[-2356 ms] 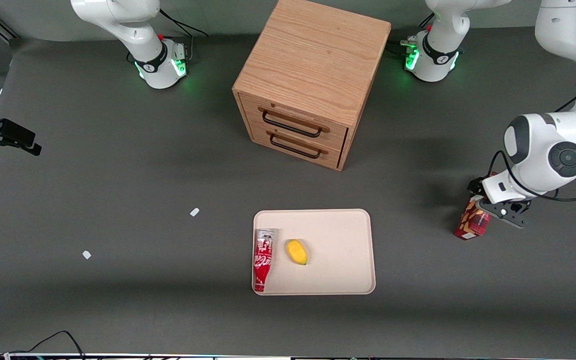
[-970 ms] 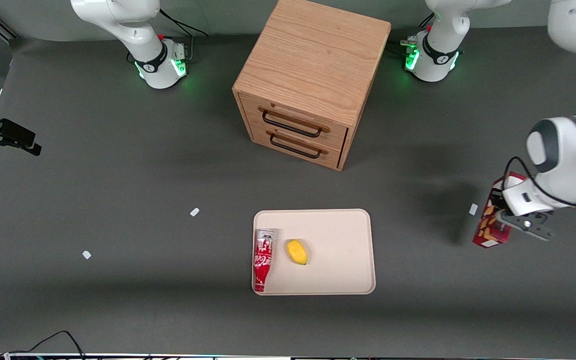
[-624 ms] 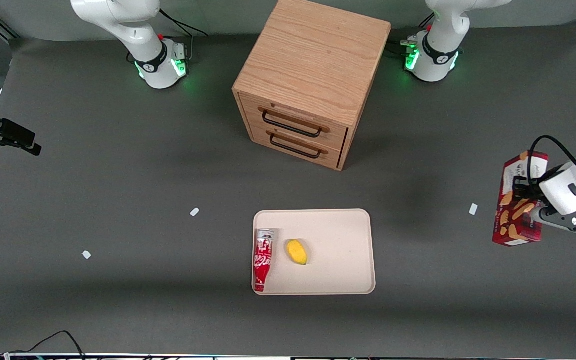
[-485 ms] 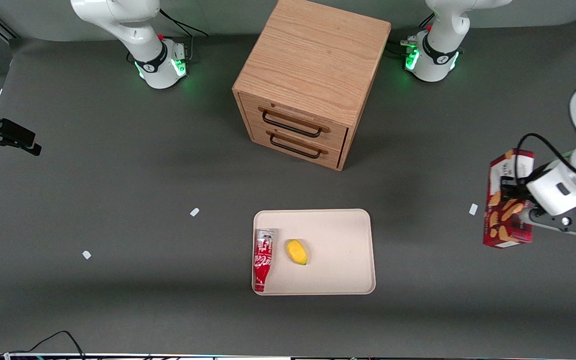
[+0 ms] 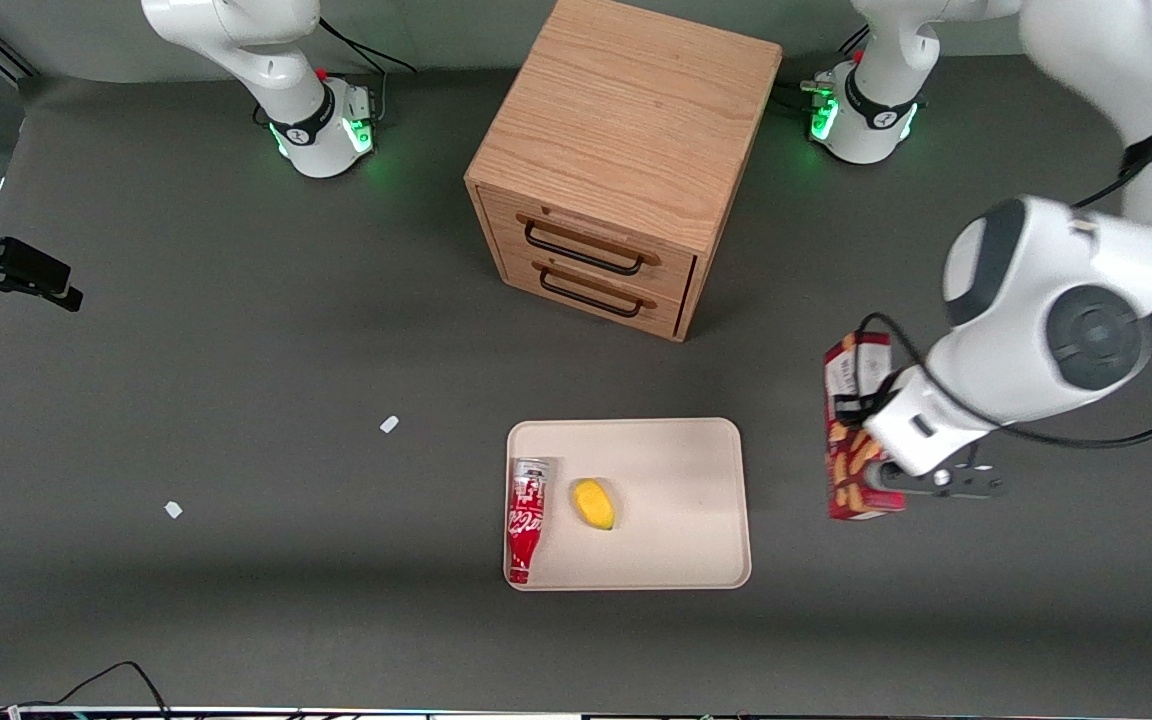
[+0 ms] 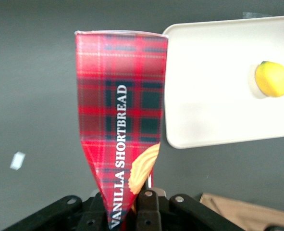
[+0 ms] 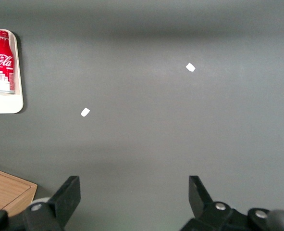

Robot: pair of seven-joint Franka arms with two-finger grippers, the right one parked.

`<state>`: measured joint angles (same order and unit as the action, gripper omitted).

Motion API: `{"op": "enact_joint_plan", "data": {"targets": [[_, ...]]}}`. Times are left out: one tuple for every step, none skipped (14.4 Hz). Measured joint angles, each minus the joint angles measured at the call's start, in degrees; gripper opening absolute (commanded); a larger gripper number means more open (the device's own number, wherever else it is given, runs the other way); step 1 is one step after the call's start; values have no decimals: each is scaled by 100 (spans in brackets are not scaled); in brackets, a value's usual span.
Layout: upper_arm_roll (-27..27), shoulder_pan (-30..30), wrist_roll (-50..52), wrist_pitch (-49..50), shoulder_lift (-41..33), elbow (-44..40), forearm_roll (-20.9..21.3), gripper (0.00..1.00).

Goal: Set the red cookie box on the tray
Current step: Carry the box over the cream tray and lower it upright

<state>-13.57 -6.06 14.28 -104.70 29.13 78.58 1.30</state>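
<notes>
The slim dark-red tartan cookie box [image 5: 851, 430] is hanging in the air just beside the flat beige rectangular tray [image 5: 696, 470], toward the working arm's end of the dark grey desk [image 5: 236, 350]. The black end effector [image 5: 886, 478] is clamping the box near one end, and a yellow fruit [image 6: 272, 79] is lying on the tray

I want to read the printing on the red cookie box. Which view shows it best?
The left wrist view: the red cookie box is large in it, lettering legible, held by the gripper. The front view shows it small, partly hidden by the arm; the right wrist view misses it.
</notes>
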Motion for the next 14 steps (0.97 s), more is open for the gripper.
{"op": "enact_joint_plan", "data": {"targets": [[-1, -96, 60, -201, 227, -39, 25, 0], [-2, -184, 136, -431, 466, -67, 59, 0], [-3, -260, 202, -644, 678, -91, 125, 0], [-3, -339, 273, -872, 886, -113, 211, 0], [-3, -410, 351, -1117, 1074, -121, 268, 0], [-2, -471, 410, -1358, 1252, -127, 287, 0], [0, -522, 458, -1559, 1403, -131, 299, 0], [3, -566, 506, -1730, 1538, -141, 315, 0], [4, -600, 578, -1841, 1641, -156, 331, 0], [4, -630, 671, -1914, 1734, -181, 351, 0], [4, -652, 757, -1977, 1804, -197, 366, 0], [4, -667, 818, -2001, 1846, -206, 376, 0], [5, -676, 864, -2003, 1872, -215, 385, 0], [6, -680, 948, -2002, 1892, -236, 389, 0]]}}
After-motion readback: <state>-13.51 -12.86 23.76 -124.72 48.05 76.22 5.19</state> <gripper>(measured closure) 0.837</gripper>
